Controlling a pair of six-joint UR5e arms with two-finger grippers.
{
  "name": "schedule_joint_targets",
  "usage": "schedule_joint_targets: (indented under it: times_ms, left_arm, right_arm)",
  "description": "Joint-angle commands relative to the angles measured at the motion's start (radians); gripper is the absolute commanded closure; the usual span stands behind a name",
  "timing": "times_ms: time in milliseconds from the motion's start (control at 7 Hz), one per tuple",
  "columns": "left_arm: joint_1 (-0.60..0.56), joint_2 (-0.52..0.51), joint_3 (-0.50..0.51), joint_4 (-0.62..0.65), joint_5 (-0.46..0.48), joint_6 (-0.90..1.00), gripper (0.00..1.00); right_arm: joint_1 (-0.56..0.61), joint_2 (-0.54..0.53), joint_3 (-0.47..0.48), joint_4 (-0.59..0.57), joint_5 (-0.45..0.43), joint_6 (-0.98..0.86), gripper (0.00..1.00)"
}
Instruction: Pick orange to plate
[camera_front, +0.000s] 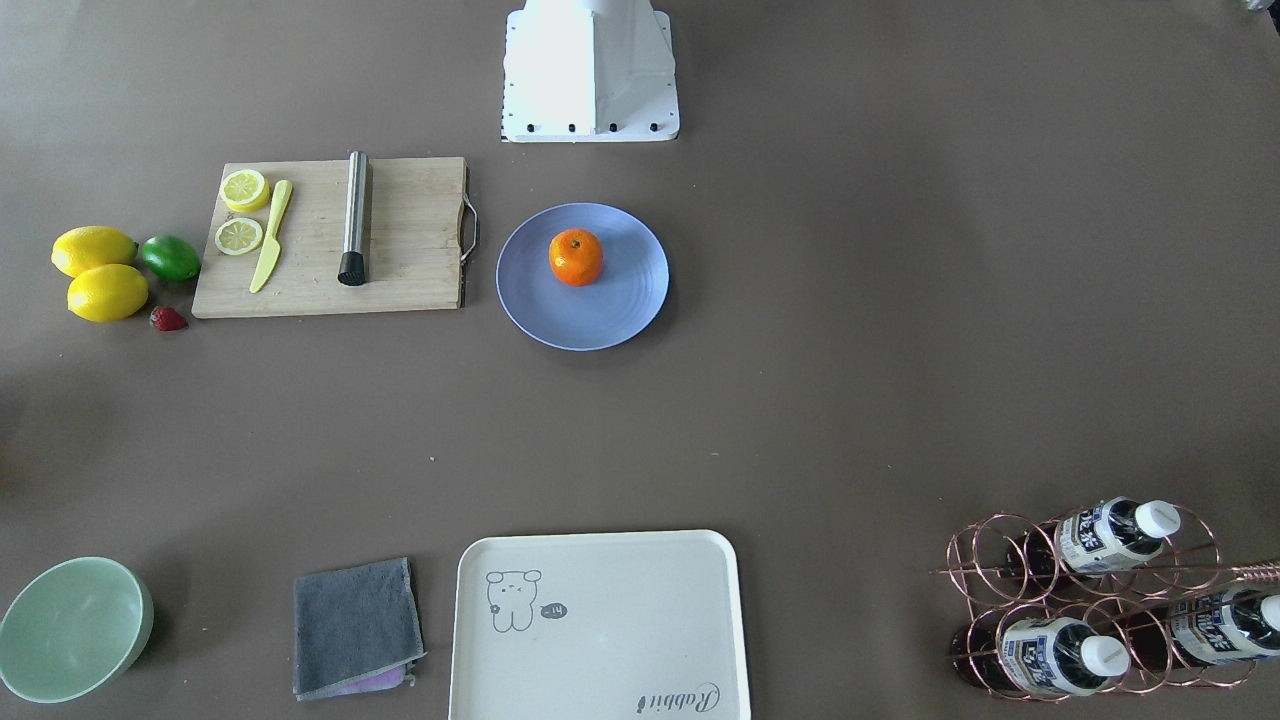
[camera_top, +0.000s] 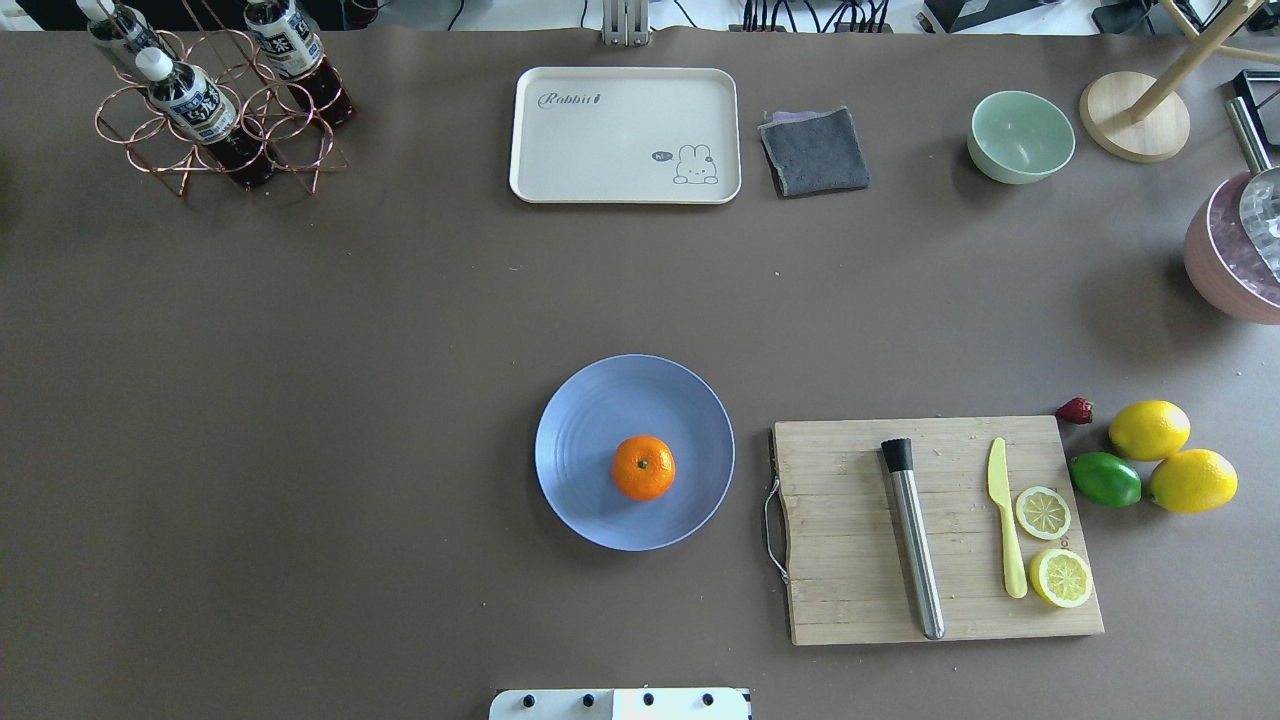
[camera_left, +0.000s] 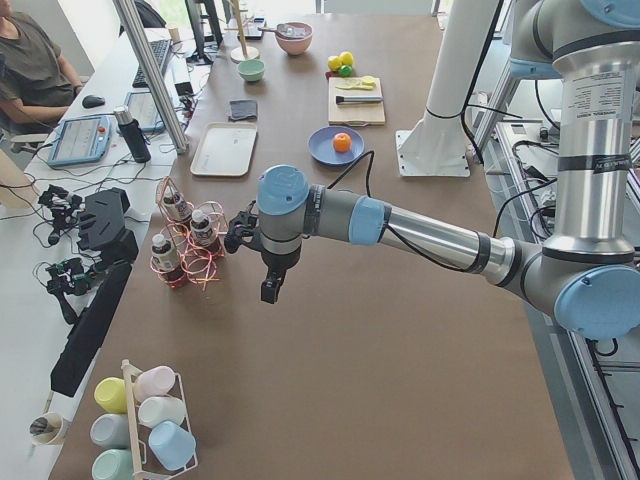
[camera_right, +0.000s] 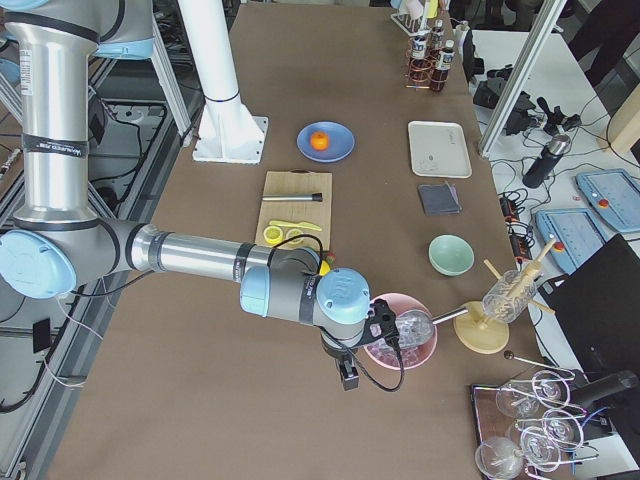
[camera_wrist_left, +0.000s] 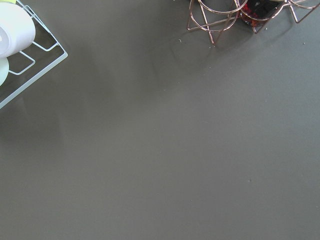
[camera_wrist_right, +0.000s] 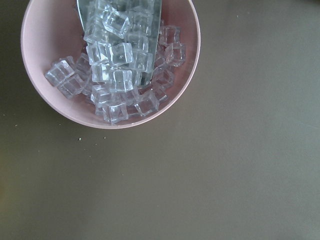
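Note:
The orange (camera_front: 576, 257) sits on the periwinkle-blue plate (camera_front: 612, 312), a little off its middle, stem dimple up. From overhead, the orange (camera_top: 643, 467) rests in the plate's (camera_top: 590, 400) near-right part. No gripper touches either. My left gripper (camera_left: 270, 290) hangs far from the plate, near the copper bottle rack; it shows only in the exterior left view, and it is open. My right gripper (camera_right: 347, 377) hovers by the pink ice bowl, seen only in the exterior right view; it is open too.
A wooden cutting board (camera_top: 850, 600) with a steel muddler (camera_top: 915, 545), yellow knife and lemon slices lies right of the plate. Lemons (camera_top: 1150, 430), a lime and a strawberry sit beyond it. At the far edge stand a cream tray (camera_top: 625, 135), grey cloth, mint bowl (camera_top: 1020, 135), bottle rack (camera_top: 215, 110) and pink ice bowl (camera_wrist_right: 40, 95).

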Motion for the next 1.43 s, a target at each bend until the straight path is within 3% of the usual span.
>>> schedule_joint_targets:
  times_ms: [0, 1286]
  left_arm:
    - [-0.007, 0.008, -0.017, -0.006, -0.002, 0.006, 0.02]
    - [-0.007, 0.022, -0.012, -0.006, 0.001, 0.007, 0.02]
  right_arm:
    - [0.000, 0.003, -0.001, -0.001, 0.000, 0.003, 0.00]
    - [0.000, 0.005, 0.001, -0.001, 0.008, 0.004, 0.00]
